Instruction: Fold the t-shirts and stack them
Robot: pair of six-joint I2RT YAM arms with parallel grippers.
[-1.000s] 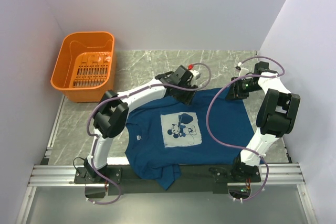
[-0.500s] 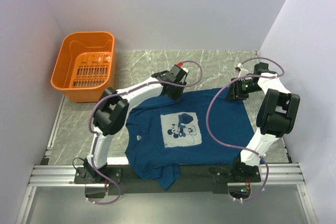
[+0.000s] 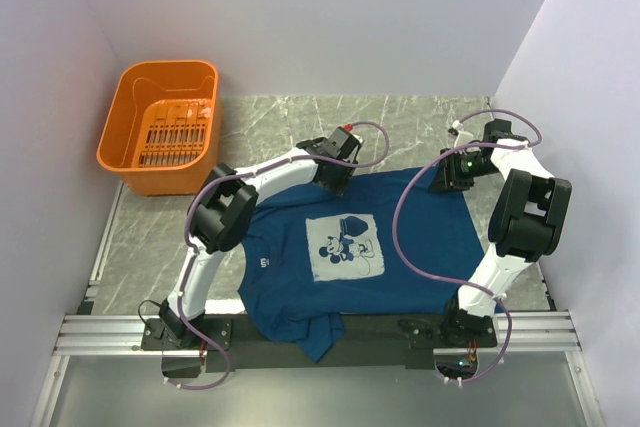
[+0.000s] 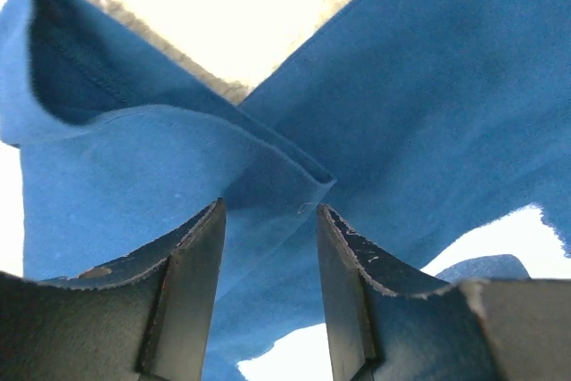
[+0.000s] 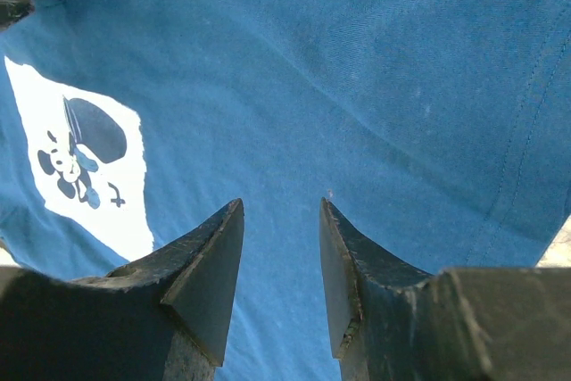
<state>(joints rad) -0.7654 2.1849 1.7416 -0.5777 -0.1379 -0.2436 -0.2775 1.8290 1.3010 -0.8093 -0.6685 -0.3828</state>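
One dark blue t-shirt [image 3: 400,237] lies spread on the marble table, its white cartoon print [image 3: 345,247] facing up and a sleeve hanging over the near edge. My left gripper [image 3: 335,177] is at the shirt's far edge. In the left wrist view it [image 4: 270,211] is open, with a raised fold of the blue cloth [image 4: 178,158] just ahead of the fingertips. My right gripper [image 3: 447,179] is over the shirt's far right part. In the right wrist view it [image 5: 281,207] is open above flat cloth [image 5: 375,86], with the print [image 5: 80,162] to its left.
An orange plastic basket [image 3: 160,127] stands at the far left of the table. Bare marble [image 3: 420,117] runs behind the shirt. White walls close in the left, back and right sides. A metal rail [image 3: 100,332] runs along the near edge.
My left gripper has shifted a little to the left along the shirt's far edge and its elbow has swung inward. The right arm and the shirt have not visibly moved.
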